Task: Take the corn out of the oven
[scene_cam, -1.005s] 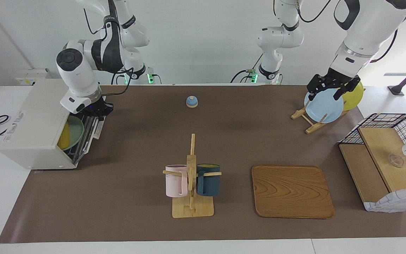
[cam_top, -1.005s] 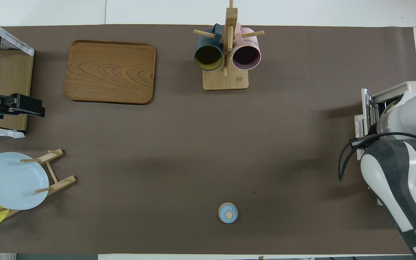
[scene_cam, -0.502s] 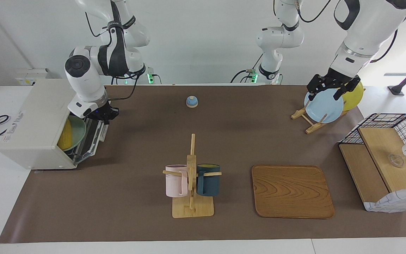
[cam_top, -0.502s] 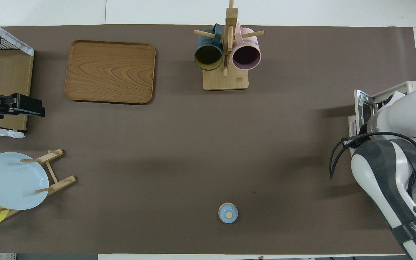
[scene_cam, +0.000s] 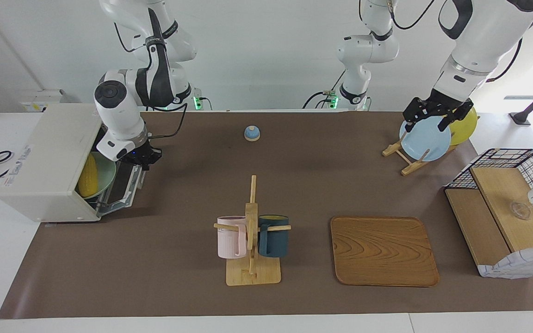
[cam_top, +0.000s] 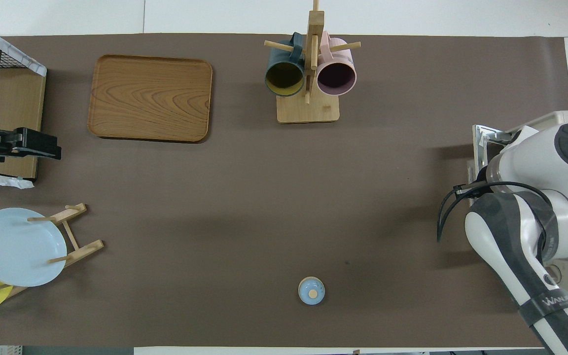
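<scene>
Inside the oven (scene_cam: 44, 162), corn (scene_cam: 87, 180) on a green plate (scene_cam: 104, 173); right tool (scene_cam: 142, 159) clamped on its door.

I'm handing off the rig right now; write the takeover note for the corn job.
Right gripper: shut at the oven door, at the door's upper edge.
Left gripper: open, waiting high up beside the wooden shelf.
Oven: door partly down.
Corn: inside, on a green plate.
Done: door partly open.
Left: finish opening, take corn out.

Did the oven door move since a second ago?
Yes. The oven door has swung down and out toward the mug rack, pulled by the right gripper.
</scene>
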You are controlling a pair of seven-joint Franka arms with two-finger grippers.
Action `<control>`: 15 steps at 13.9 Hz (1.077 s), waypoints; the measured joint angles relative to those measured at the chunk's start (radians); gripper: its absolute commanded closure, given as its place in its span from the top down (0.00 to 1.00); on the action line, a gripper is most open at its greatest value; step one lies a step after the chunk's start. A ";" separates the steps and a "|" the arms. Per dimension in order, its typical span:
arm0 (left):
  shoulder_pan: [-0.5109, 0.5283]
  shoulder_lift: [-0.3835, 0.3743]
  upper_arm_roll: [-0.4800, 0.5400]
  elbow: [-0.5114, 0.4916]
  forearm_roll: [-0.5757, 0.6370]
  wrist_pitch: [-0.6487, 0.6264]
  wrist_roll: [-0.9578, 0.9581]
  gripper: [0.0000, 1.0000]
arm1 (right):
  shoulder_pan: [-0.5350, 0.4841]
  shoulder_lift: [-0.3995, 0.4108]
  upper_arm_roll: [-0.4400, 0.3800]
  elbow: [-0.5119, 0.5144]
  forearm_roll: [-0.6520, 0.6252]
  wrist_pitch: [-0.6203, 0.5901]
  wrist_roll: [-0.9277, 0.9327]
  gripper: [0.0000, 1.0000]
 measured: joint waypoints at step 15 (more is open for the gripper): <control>0.000 0.000 0.001 0.000 0.000 0.001 0.000 1.00 | 0.020 0.036 0.003 -0.074 -0.001 0.150 0.031 0.00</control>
